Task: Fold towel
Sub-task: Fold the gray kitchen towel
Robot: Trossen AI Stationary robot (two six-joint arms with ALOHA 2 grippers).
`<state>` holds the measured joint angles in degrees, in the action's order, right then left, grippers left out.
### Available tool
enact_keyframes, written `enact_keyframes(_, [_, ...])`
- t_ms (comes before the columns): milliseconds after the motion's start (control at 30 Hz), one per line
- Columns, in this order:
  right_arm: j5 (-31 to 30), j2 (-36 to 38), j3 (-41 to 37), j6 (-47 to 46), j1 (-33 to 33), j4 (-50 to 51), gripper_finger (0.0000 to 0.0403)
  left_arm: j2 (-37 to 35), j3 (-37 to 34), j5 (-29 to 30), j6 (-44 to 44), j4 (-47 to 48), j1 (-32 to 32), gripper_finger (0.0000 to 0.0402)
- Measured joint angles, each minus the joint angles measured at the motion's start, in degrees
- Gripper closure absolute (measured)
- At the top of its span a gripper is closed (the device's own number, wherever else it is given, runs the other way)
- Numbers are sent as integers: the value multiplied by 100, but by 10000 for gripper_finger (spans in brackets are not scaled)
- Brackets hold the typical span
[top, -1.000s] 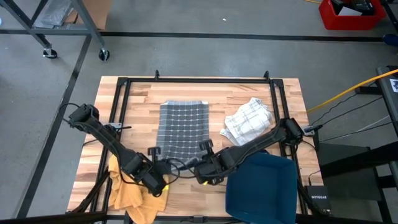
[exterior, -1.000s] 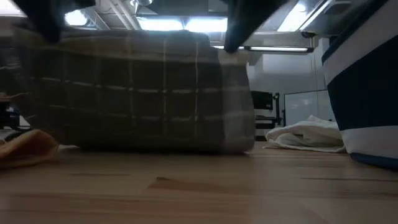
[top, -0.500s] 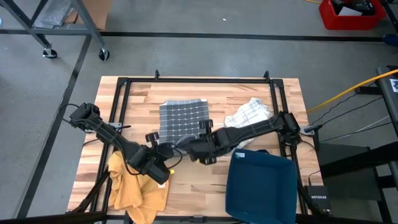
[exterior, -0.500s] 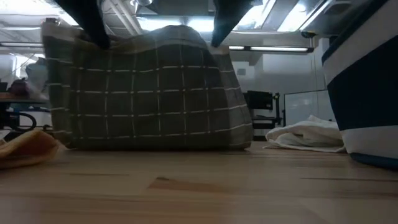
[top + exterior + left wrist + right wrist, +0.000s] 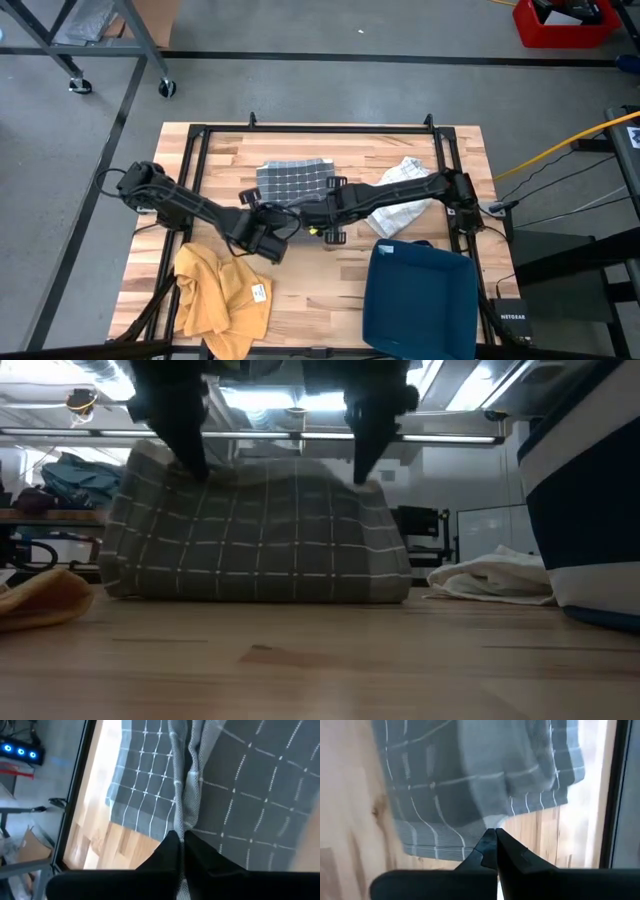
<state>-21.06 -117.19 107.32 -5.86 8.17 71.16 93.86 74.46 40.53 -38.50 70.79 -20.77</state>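
A grey checked towel point(image 5: 293, 178) lies at the middle of the table, its far part flat on the wood. Its near edge is raised and hangs as a curtain in the low view point(image 5: 255, 545). My left gripper point(image 5: 262, 205) is shut on the left end of that raised edge. My right gripper point(image 5: 318, 207) is shut on the right end. In the low view the left gripper point(image 5: 190, 460) and the right gripper point(image 5: 362, 465) come down onto the towel's top edge. My left gripper pinches a bunched strip of the towel's raised edge point(image 5: 186, 822) between its two fingers, slanting down from the near left. The cloth hangs below the fingers down to the table. My right gripper pinches the towel's edge near its right corner point(image 5: 489, 824) between its two fingers, slanting down from the right. The edge sags slightly between the two grippers, and the cloth below reaches the table.
A yellow cloth point(image 5: 215, 295) lies bunched at the near left. A white checked towel point(image 5: 400, 190) lies crumpled right of the grey one. A blue bin point(image 5: 425, 300) stands at the near right. Black frame rails point(image 5: 195, 150) run along the table's sides and far edge.
Both grippers have gone toward the table's far edge, carrying the towel's near edge with them. The raised part has come over the far part, which has stayed flat on the table. Both have stayed shut.
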Motion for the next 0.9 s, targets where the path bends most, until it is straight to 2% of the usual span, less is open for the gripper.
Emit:
enact_keyframes(200, [-31,0,-656,44,-113,-459,371,0,-377,-38,103,-320,284,365])
enact_keyframes(467, [-294,0,-1278,334,-332,-984,288,0,-915,-20,764,-1026,773,288])
enact_keyframes(600, [-341,-2,-1334,291,-462,-877,264,0,-1309,-11,709,-1298,1098,257])
enact_keyframes(767, [-298,-2,-1336,383,-500,-647,264,0,-1360,13,336,-586,1436,255])
enact_keyframes(833, [-35,-2,-1336,628,-490,-639,267,0,-1281,-30,561,-308,1504,263])
enact_keyframes(900, [485,-2,-1336,859,-486,-636,270,0,-1187,-272,871,-139,1529,272])
